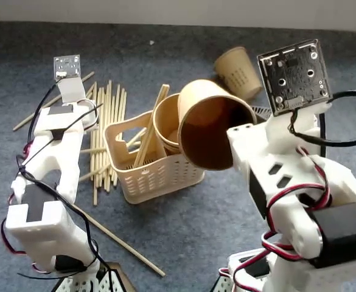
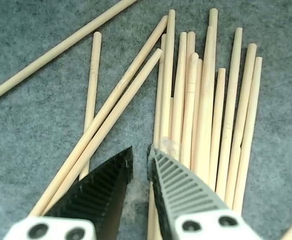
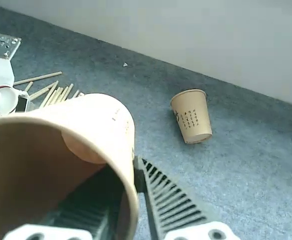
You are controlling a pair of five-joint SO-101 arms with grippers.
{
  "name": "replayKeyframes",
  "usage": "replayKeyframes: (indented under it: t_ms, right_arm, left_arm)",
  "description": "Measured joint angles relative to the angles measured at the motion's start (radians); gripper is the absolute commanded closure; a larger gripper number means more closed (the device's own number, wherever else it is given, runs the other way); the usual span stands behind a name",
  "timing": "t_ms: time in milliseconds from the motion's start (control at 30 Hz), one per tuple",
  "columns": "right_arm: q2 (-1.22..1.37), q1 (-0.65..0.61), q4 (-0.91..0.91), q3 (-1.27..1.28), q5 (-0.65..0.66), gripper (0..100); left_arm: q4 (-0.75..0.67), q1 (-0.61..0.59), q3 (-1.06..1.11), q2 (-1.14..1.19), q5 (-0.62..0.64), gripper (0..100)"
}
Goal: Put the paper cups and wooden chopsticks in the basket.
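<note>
Seating the cup (image 1: pixel 211 131) in the basket (image 1: pixel 159 176) is the step in hand, as I read it. The right gripper (image 3: pixel 136 175) pinches the cup's wall at the rim, one finger inside and one outside. The cup hangs tilted on its side above the basket's right side, mouth toward the arm. Another cup, the nested cup (image 1: pixel 165 121), already stands in the basket beside a few leaning sticks (image 1: pixel 148 131).

To do it well, I would turn the wrist until the base points down, line it up over the nested cup, then lower it before letting go. Released while tilted, it would likely roll off the rim onto the carpet (image 1: pixel 226 231). The leaning sticks may snag it, so a straight descent seems safest.

The left gripper (image 2: pixel 142 156) hovers low over the chopsticks (image 2: pixel 195 100) beside the basket, its fingers barely parted and holding nothing. The far cup (image 3: pixel 191 116) lies on the carpet, well apart.
</note>
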Motion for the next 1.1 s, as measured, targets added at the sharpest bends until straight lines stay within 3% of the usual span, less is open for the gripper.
replayKeyframes:
  t_ms: [300, 533, 633, 767, 867, 1100]
  right_arm:
    - [0.169, -0.029, -0.078, 0.267, -0.011, 99.2]
    - [0.298, -0.026, -0.153, 0.307, -0.052, 98.4]
    - [0.333, -0.025, -0.153, 0.304, -0.052, 88.7]
    - [0.353, -0.028, -0.135, 0.299, -0.054, 63.5]
    - [0.37, -0.046, -0.129, 0.308, -0.052, 50.0]
    - [0.183, -0.048, -0.216, 0.316, -0.051, 46.5]
  left_arm:
    - [0.0, 0.0, 0.0, 0.0, 0.0, 91]
    - [0.0, 0.0, 0.0, 0.0, 0.0, 91]
    - [0.0, 0.0, 0.0, 0.0, 0.0, 91]
    - [0.0, 0.0, 0.0, 0.0, 0.0, 91]
    - [0.0, 0.0, 0.0, 0.0, 0.0, 91]
    - [0.0, 0.0, 0.0, 0.0, 0.0, 91]
